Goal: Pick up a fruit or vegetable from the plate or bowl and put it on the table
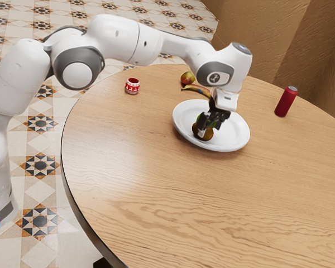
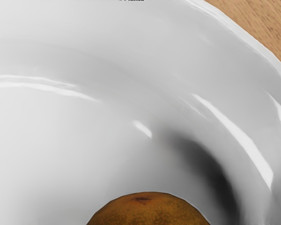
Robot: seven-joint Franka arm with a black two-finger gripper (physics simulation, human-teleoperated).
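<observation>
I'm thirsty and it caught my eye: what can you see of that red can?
The can is a slim, deep-red cylinder with a silvery-grey top; it looks metallic. It stands upright on the wooden table, apart from the white plate, toward the exterior view's right. Only the table touches it. I can't make out any writing or whether it's been opened.

One plate, can, cup and banana, two rounder fruits.

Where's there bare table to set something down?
Bare wood spreads from the plate toward the exterior view's lower edge, and between plate and red can. It's crowded behind the plate, with banana and apple, and on it, where the gripper meets the brown fruit.
</observation>
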